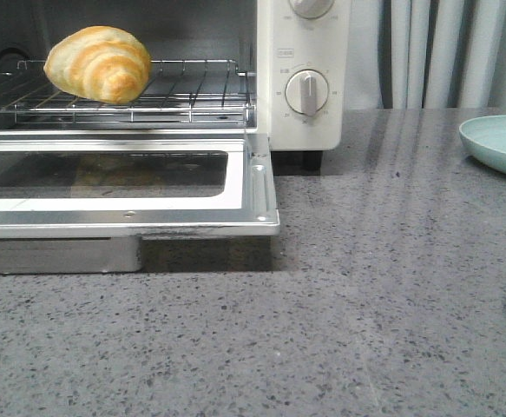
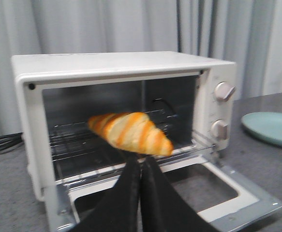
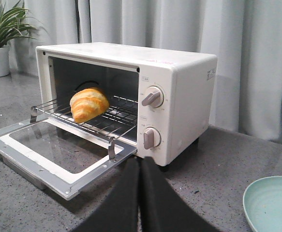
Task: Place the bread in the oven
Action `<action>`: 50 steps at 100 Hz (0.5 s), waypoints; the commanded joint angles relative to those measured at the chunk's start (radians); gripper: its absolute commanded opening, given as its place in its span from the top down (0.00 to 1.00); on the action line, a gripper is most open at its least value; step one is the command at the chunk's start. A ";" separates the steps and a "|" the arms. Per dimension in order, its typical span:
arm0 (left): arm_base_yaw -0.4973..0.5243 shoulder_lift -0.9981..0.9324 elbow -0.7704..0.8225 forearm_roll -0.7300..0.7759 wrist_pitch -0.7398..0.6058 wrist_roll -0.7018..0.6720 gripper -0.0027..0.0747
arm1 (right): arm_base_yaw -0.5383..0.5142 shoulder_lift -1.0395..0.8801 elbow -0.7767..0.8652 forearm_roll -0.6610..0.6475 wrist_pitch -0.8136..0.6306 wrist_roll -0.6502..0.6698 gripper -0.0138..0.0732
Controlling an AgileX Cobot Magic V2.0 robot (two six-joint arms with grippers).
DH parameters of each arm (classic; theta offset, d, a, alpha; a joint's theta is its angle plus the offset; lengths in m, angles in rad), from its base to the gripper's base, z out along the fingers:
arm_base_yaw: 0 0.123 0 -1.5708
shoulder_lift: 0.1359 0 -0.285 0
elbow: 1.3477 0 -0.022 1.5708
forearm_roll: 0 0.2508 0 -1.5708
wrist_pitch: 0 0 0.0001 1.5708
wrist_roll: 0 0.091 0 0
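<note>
The bread (image 1: 98,63), a golden-brown ridged roll, lies on the wire rack (image 1: 192,95) inside the cream-white oven (image 1: 309,52), whose glass door (image 1: 122,187) hangs open and flat. It also shows in the left wrist view (image 2: 129,133) and the right wrist view (image 3: 88,104). My left gripper (image 2: 140,160) is shut and empty, just in front of the rack's edge below the bread. My right gripper (image 3: 141,161) is shut and empty, over the counter near the oven's front right corner. Neither gripper shows in the front view.
A pale green plate (image 1: 500,143) sits on the grey speckled counter to the oven's right. Grey curtains hang behind. A potted plant (image 3: 3,36) stands far off beyond the oven. A black cable (image 2: 3,142) lies beside the oven.
</note>
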 commanded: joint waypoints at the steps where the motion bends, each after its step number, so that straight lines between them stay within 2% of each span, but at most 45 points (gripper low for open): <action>1: 0.072 0.002 0.083 0.041 -0.137 0.004 0.99 | -0.004 0.014 -0.022 -0.023 -0.075 -0.001 0.92; 14: 0.199 -0.006 0.231 0.041 -0.229 0.002 0.99 | -0.004 0.014 -0.022 -0.023 -0.075 -0.001 0.92; 31: 0.298 -0.037 0.323 0.017 -0.245 0.002 0.99 | -0.004 0.014 -0.022 -0.023 -0.075 -0.001 0.92; 39: 0.317 -0.070 0.358 -0.004 -0.227 0.002 0.99 | -0.004 0.014 -0.022 -0.023 -0.075 -0.001 0.92; 50: 0.317 -0.093 0.355 -0.010 -0.109 0.002 0.99 | -0.004 0.014 -0.022 -0.023 -0.075 -0.001 0.92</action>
